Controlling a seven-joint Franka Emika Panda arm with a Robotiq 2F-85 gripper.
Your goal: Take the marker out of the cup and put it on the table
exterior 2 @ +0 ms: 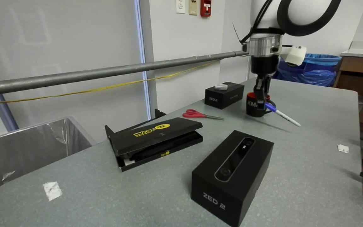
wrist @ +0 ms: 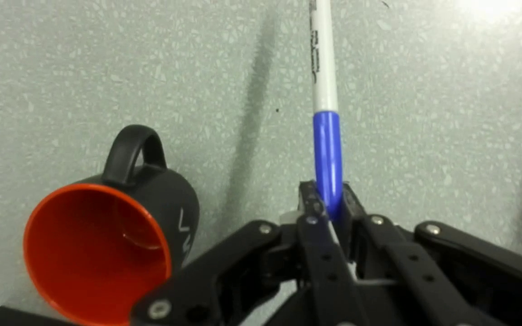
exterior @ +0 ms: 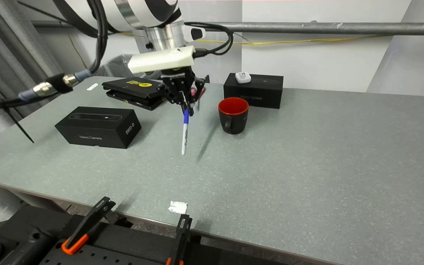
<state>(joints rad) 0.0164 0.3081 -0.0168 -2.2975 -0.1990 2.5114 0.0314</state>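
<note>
Near the centre of an exterior view, the pincer (exterior: pixel 188 111) grips a blue-ended marker (exterior: pixel 185 132) above the grey surface (exterior: pixel 307 176), left of a red-lined black cup (exterior: pixel 236 120).

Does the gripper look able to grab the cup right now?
Probably not yet: the gripper is closed on the marker, so that would likely need setting down first. Otherwise, nothing shows between gripper and cup in the wrist view.

The arm (exterior: pixel 138 14) reaches over the tabletop (exterior: pixel 326 165), its wrist (exterior: pixel 166 36) pointing the gripper (exterior: pixel 187 110) downward. In an exterior view it seems nearer the far edge (exterior: pixel 344 95) than the near one, though its height makes that uncertain. Its fingers (wrist: pixel 307 194) stand clamped nearly together.
</note>
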